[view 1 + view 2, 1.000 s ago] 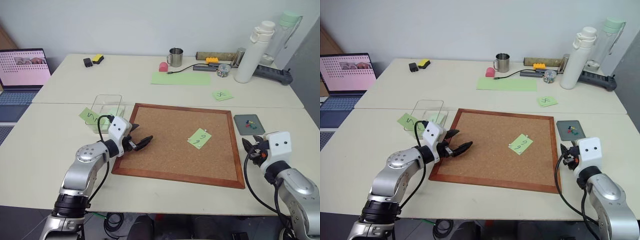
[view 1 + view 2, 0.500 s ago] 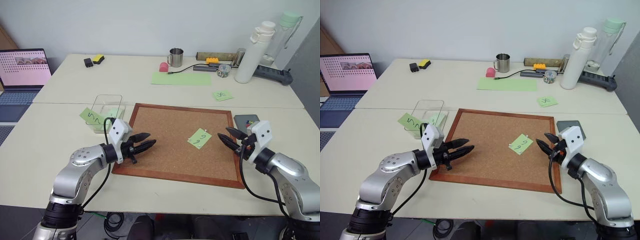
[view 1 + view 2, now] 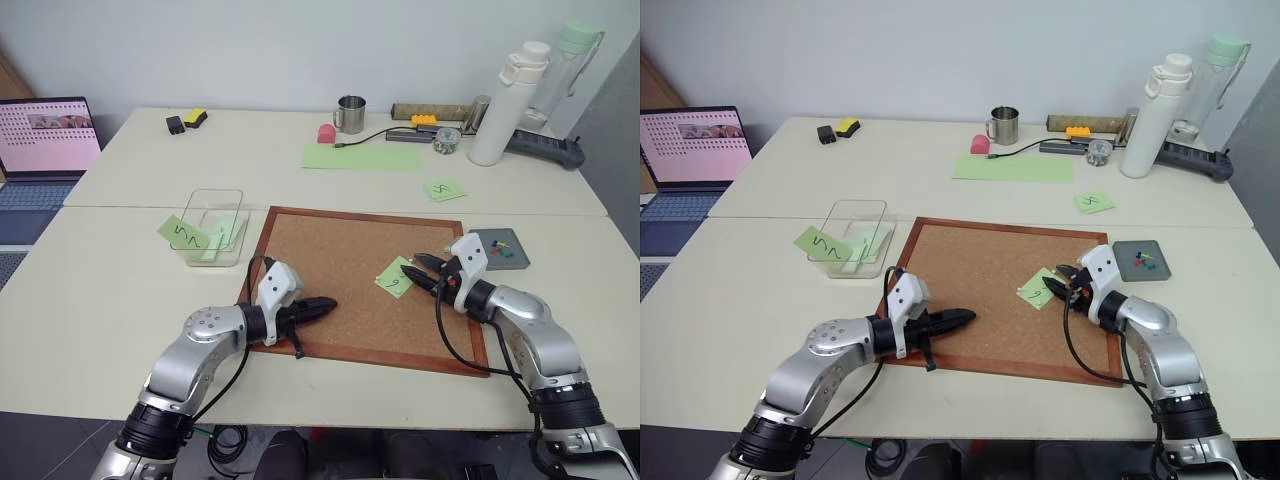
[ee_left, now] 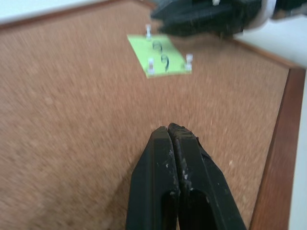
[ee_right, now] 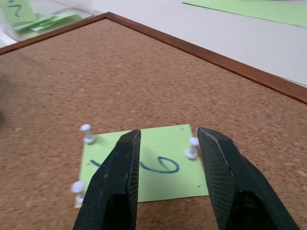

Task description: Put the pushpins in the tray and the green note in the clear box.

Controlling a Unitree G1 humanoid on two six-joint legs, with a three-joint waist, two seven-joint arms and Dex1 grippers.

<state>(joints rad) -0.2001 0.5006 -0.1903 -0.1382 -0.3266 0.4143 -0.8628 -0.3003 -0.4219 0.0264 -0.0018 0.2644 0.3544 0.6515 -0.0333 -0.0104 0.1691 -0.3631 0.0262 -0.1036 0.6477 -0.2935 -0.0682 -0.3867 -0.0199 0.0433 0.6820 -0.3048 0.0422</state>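
Observation:
The green note (image 3: 395, 277) marked "9" lies on the cork board (image 3: 330, 250), held down by three white pushpins (image 5: 86, 133). My right gripper (image 3: 418, 270) is open at the note's right edge. Its fingertips (image 5: 134, 136) hover low over the note, and one pin (image 5: 192, 147) stands between them. My left gripper (image 3: 325, 303) is shut and empty, low over the board's near left part, pointing toward the note (image 4: 160, 60). The dark grey tray (image 3: 512, 262) to the right of the board holds a few coloured pushpins (image 3: 503, 251). The clear box (image 3: 215, 195), left of the board, holds green notes.
A green note marked "5" (image 3: 185, 235) leans on the clear box. Another green note (image 3: 444, 189) lies behind the board. Further back are a large green sheet (image 3: 362, 156), a metal mug (image 3: 351, 114) and a white bottle (image 3: 505, 100). A laptop (image 3: 45, 140) stands far left.
My left gripper has closed from wide open and shifted right along the board's near edge. My right arm swung in from the table's right edge to the green note, still open.

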